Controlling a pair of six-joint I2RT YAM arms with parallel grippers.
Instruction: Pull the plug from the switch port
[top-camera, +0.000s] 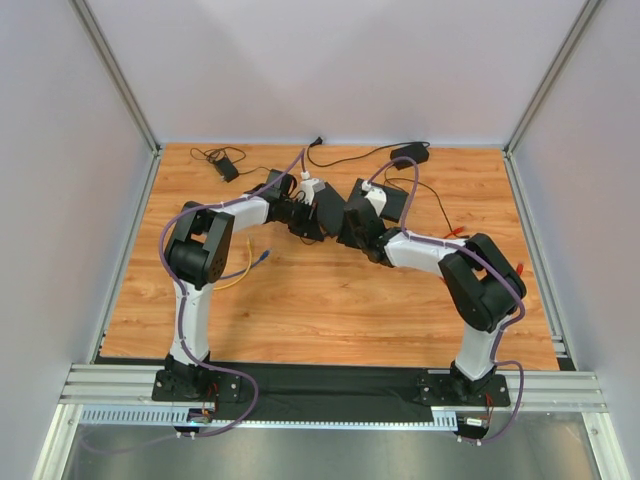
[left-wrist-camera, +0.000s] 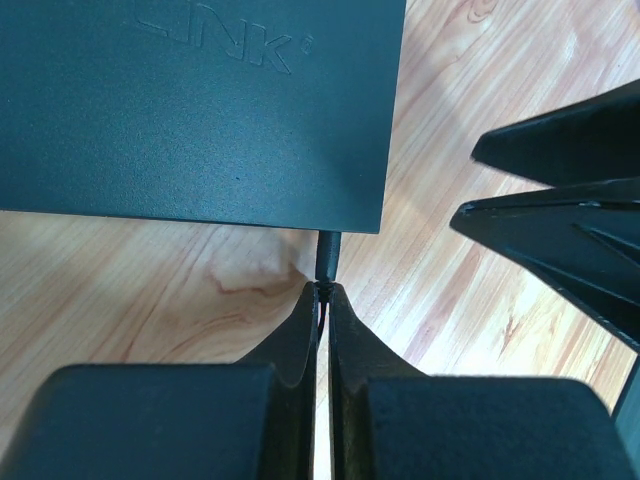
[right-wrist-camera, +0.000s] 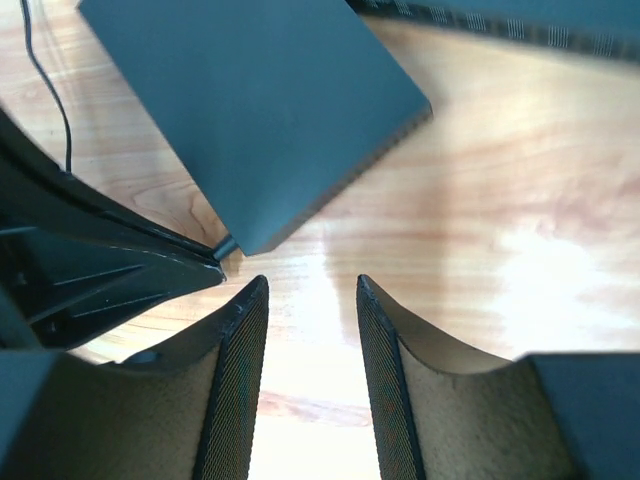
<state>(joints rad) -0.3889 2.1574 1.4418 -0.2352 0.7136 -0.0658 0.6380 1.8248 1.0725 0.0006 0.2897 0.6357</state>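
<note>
The black switch (left-wrist-camera: 200, 100) lies flat on the wooden table, and it also fills the upper part of the right wrist view (right-wrist-camera: 260, 100). A short black plug (left-wrist-camera: 327, 256) sticks out of its near edge by the corner. My left gripper (left-wrist-camera: 325, 290) is shut on the plug, its fingertips pinching it just outside the switch. The plug (right-wrist-camera: 226, 246) still meets the switch's edge. My right gripper (right-wrist-camera: 310, 285) is open a little short of that same corner, with only bare wood between its fingers. From above, both grippers meet at the switch (top-camera: 333, 208).
A black power adapter (top-camera: 228, 170) and a second one (top-camera: 410, 152) lie at the back with thin black cords. A yellow and blue cable (top-camera: 250, 268) lies by the left arm. Red clips (top-camera: 455, 232) lie to the right. Grey walls enclose the table (top-camera: 330, 310).
</note>
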